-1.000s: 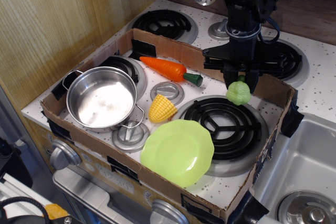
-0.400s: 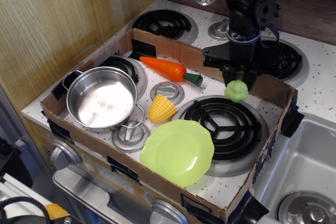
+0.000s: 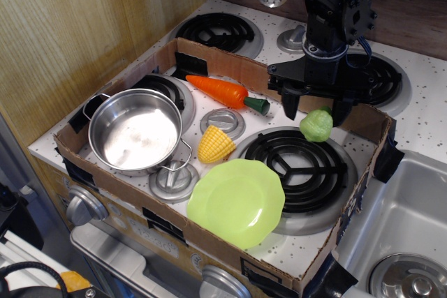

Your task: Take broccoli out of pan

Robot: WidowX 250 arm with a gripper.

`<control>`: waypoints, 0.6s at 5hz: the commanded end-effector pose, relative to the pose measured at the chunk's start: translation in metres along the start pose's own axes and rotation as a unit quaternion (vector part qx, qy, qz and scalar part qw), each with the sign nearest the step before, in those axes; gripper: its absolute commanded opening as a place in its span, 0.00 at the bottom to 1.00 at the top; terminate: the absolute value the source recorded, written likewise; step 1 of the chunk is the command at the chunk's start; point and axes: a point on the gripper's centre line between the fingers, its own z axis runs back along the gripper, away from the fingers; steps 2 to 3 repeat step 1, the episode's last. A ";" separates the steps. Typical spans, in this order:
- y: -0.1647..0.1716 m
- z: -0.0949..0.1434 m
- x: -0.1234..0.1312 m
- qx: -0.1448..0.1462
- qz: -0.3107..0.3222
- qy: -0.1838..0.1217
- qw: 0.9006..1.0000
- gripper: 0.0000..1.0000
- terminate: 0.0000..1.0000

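The broccoli (image 3: 316, 125) is a small pale-green lumpy toy. It rests at the back edge of the large front-right burner (image 3: 297, 162), inside the cardboard tray. My gripper (image 3: 315, 111) is open just above it, with one finger on each side and no grip on it. The pan (image 3: 135, 130), a shiny steel pot with wire loop handles, stands empty at the tray's left side, far from the gripper.
A carrot (image 3: 225, 92), a corn cob (image 3: 215, 144) and a lime-green plate (image 3: 236, 202) lie in the cardboard tray (image 3: 209, 235). Small silver burner discs (image 3: 223, 121) sit between them. A sink (image 3: 408, 242) is at the right. A wooden wall is on the left.
The gripper's fingers have spread apart and let go of the broccoli, which now rests on the burner's back edge. The arm has not lifted.
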 end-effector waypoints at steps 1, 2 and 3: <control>-0.010 0.046 0.021 -0.009 0.018 -0.045 0.999 1.00 1.00; -0.010 0.046 0.021 -0.009 0.018 -0.045 0.999 1.00 1.00; -0.010 0.046 0.021 -0.009 0.018 -0.045 0.999 1.00 1.00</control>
